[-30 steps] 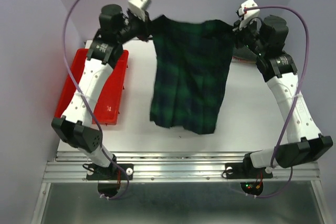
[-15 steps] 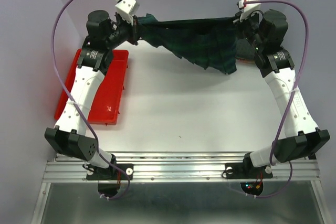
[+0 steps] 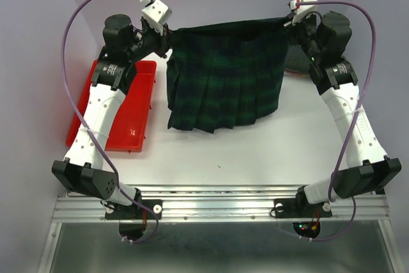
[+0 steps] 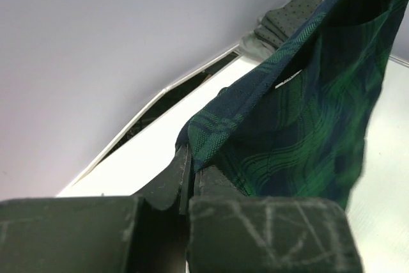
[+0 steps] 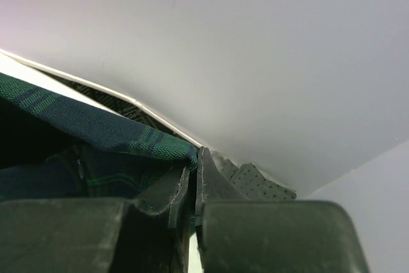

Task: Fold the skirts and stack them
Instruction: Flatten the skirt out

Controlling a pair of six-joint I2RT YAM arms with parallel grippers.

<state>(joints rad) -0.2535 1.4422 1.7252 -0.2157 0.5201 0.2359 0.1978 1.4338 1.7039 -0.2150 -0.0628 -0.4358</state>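
Both arms are up at the far side of the worktop (image 3: 255, 158). The left pincer (image 3: 167, 38) is clamped on one top corner of the plaid skirt (image 3: 223, 78), and the right pincer (image 3: 289, 25) is clamped on the other.

In both wrist views I see the fingers pressed together with only the green-navy waistband edge pinched between them.

The waistband runs nearly straight from pincer to pincer, with a slight sag in the middle. The rest of the skirt hangs down toward me, spread flat with its pleats fanned at the hem. From the top view I cannot tell whether the hem touches the worktop.

The dotted charcoal skirt (image 4: 287, 14) lies folded in the far right corner, next to the right arm and apart from the hanging plaid.

The red tray (image 3: 131, 126) sits at the left edge under the left arm, just beside the plaid skirt but not touching it.
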